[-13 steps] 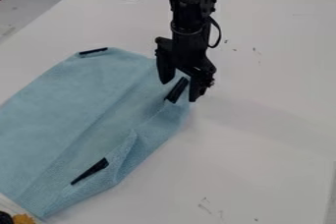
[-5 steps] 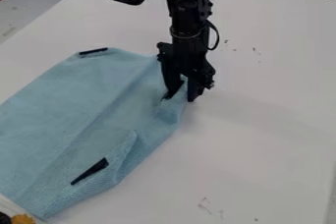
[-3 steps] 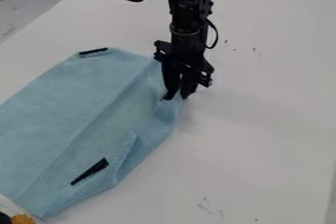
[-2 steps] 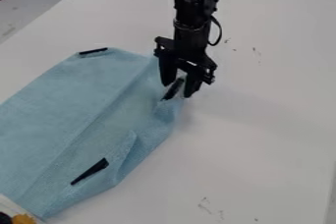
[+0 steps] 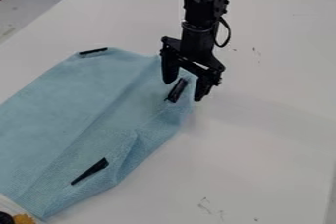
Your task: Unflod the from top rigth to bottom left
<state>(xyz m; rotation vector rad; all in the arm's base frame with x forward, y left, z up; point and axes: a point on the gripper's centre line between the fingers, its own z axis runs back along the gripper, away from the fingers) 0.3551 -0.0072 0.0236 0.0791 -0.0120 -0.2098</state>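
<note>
Blue cloth (image 5: 72,115) lying partly folded at the left of the frame

Its right edge is creasing and curling inward toward the lower left, and black strips are marking its top, its right corner and its lower fold. Above that right corner, near the frame's upper middle, the black gripper (image 5: 185,89) is hanging with jaws spread wide, gripping nothing.
</note>
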